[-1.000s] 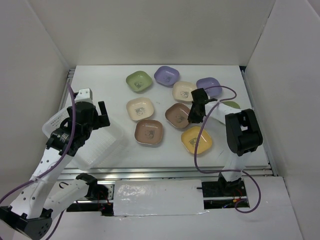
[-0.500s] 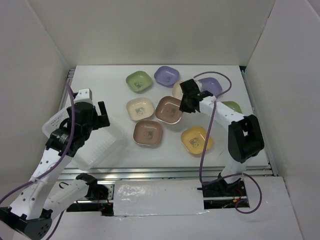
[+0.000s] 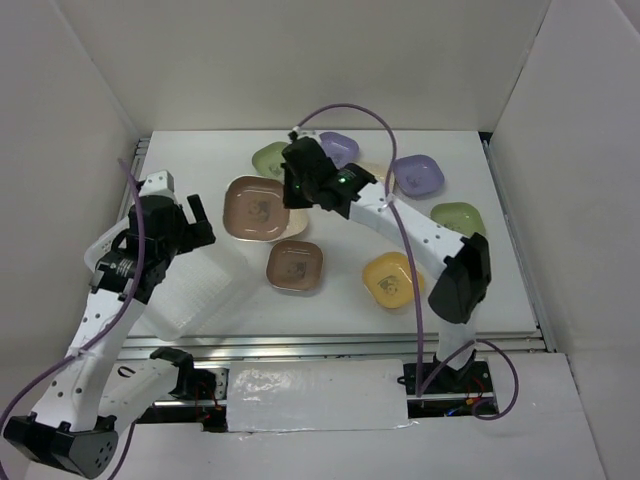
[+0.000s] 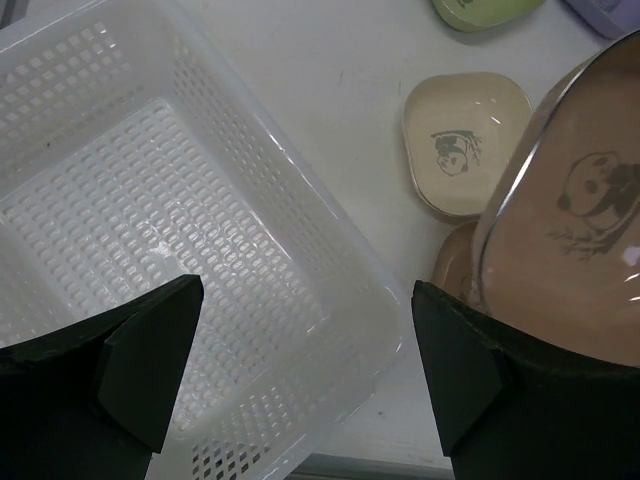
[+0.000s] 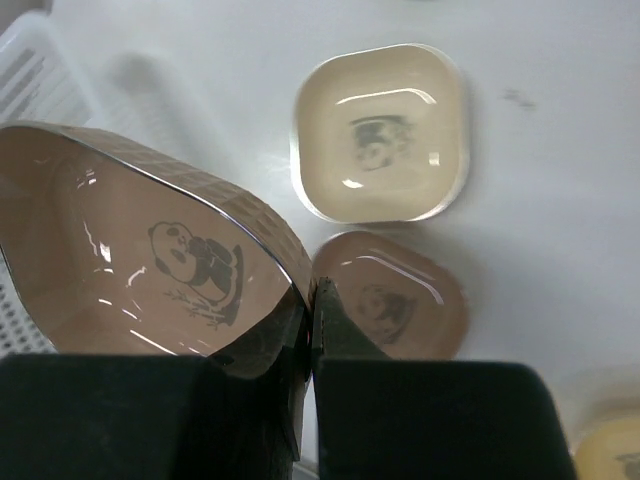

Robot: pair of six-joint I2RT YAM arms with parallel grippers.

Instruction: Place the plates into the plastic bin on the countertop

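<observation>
While white walls enclose it, the countertop holds plates.

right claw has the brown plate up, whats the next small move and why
Probably carry the brown rounded-square panda plate left and nearer, over the translucent white plastic bin: the right claw is shut on its rim, holding it raised but short of the bin.
</observation>
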